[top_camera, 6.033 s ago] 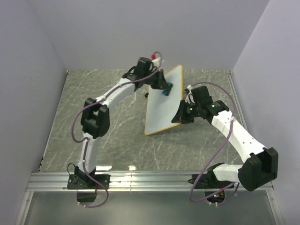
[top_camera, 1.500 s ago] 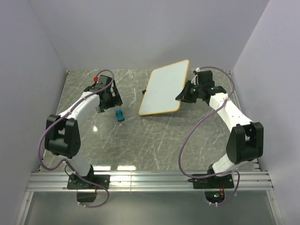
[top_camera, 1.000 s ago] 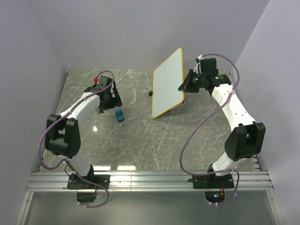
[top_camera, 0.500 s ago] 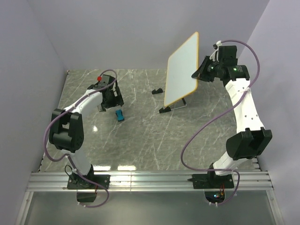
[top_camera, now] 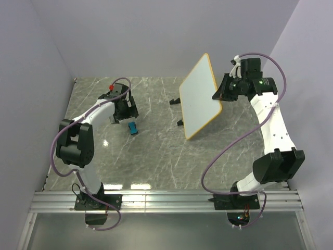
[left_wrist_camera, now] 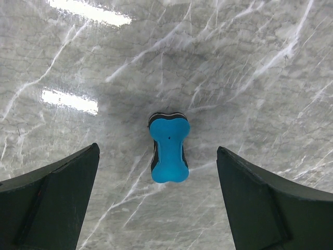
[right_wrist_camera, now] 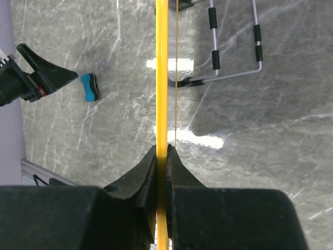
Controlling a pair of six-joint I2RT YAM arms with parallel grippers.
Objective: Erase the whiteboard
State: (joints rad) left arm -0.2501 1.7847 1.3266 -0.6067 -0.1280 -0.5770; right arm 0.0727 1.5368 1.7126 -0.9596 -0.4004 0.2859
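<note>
The whiteboard (top_camera: 199, 96), white with an orange-yellow rim, hangs tilted in the air over the right half of the table; its face shows no writing. My right gripper (top_camera: 218, 94) is shut on its right edge. In the right wrist view the rim (right_wrist_camera: 162, 78) runs edge-on between the right gripper (right_wrist_camera: 162, 156) jaws. The blue bone-shaped eraser (top_camera: 133, 128) lies on the table at the left. My left gripper (top_camera: 124, 115) hovers just above it, open. In the left wrist view the eraser (left_wrist_camera: 168, 148) lies between and ahead of the wide-spread left gripper (left_wrist_camera: 157, 150) fingers, untouched.
A wire stand (right_wrist_camera: 234, 52) with black feet (top_camera: 176, 101) sits on the grey marble table (top_camera: 156, 156) beneath and behind the board. Walls close in on the left, back and right. A metal rail (top_camera: 166, 200) runs along the near edge.
The left gripper has let go of the eraser, which now lies on the table. The right arm lifted the board off its stand, then brought it slightly lower and nearer.
</note>
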